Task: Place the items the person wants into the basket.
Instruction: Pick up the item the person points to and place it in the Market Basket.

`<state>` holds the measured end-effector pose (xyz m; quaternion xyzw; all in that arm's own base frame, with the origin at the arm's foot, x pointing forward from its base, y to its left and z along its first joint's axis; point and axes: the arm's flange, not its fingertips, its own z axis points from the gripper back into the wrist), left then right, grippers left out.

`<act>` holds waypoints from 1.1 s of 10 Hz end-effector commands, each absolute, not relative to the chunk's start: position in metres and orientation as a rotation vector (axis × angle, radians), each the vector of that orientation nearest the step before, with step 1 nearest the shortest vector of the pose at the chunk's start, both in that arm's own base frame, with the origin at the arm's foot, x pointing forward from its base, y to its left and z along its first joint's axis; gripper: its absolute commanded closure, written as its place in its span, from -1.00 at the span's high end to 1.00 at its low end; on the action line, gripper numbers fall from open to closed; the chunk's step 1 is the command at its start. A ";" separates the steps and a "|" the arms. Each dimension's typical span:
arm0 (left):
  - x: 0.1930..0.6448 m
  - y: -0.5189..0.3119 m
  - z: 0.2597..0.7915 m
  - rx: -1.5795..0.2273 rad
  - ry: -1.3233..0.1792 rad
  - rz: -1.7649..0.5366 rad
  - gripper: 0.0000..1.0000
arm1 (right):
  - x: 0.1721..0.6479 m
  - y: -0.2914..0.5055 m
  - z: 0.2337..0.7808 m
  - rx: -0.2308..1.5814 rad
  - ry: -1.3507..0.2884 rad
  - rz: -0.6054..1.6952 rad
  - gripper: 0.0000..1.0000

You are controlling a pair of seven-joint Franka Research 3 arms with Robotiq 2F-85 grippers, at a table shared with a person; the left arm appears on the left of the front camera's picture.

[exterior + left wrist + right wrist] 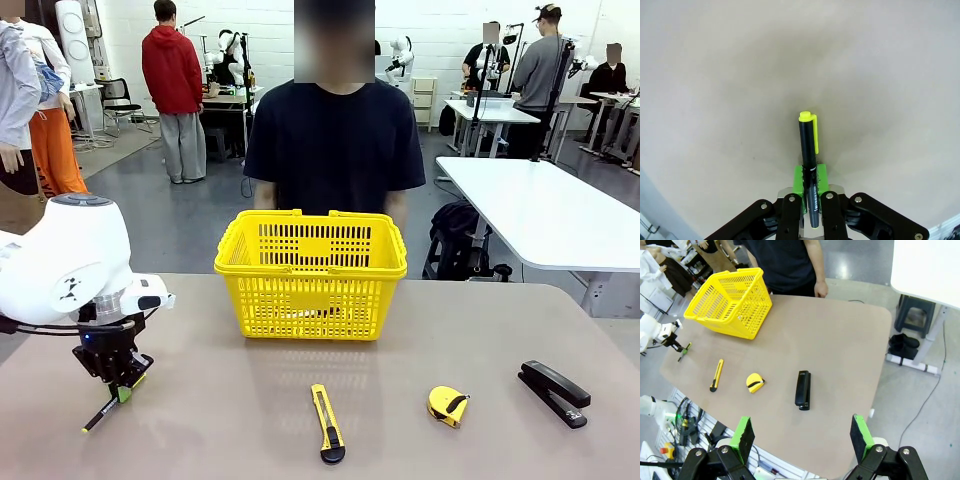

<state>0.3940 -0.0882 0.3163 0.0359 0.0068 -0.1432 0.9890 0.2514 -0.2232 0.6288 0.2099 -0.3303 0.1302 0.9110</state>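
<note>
Left gripper pinches the black pen, its tail sticking out past green pads; right gripper gapes.

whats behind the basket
The person stands right behind the basket, at the far edge of the table. In the front view the basket hides them from the waist down.

Black stapler: flat on the tan table, lying diagonally. Taken as reference.

Yellow utility knife: same table, well to the stapler's left in the front view and not touching it. Its black end points to the near edge.

White table: beyond the stapler, off the tan table's far right corner.

Dark stool: under that white table, well past the stapler.

Black shoes: a pair on the floor just beside the stool.

Person in red hooded top: back turned, far beyond the stapler and to its left.
</note>
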 end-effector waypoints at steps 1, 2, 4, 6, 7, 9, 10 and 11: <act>0.357 -0.084 0.364 0.048 0.013 -0.414 -1.00 | 0.251 -0.223 0.628 0.445 -0.685 0.282 1.00; 0.362 -0.087 0.401 0.015 -0.009 -0.475 -1.00 | 0.251 -0.223 0.628 0.445 -0.685 0.282 1.00; 0.372 -0.092 0.477 -0.053 -0.027 -0.564 -1.00 | 0.251 -0.223 0.628 0.445 -0.685 0.282 1.00; 0.367 -0.107 0.528 -0.022 -0.095 -0.590 -1.00 | 0.251 -0.223 0.628 0.445 -0.685 0.282 1.00; 0.364 -0.115 0.546 0.001 -0.099 -0.587 -1.00 | 0.251 -0.223 0.628 0.445 -0.685 0.282 1.00; 0.368 -0.125 0.568 0.029 -0.063 -0.569 -1.00 | 0.251 -0.223 0.628 0.445 -0.685 0.282 1.00; 0.368 -0.126 0.569 0.029 -0.066 -0.561 -1.00 | 0.251 -0.223 0.628 0.445 -0.685 0.282 1.00; 0.366 -0.126 0.563 0.035 -0.065 -0.552 -1.00 | 0.251 -0.223 0.628 0.445 -0.685 0.282 1.00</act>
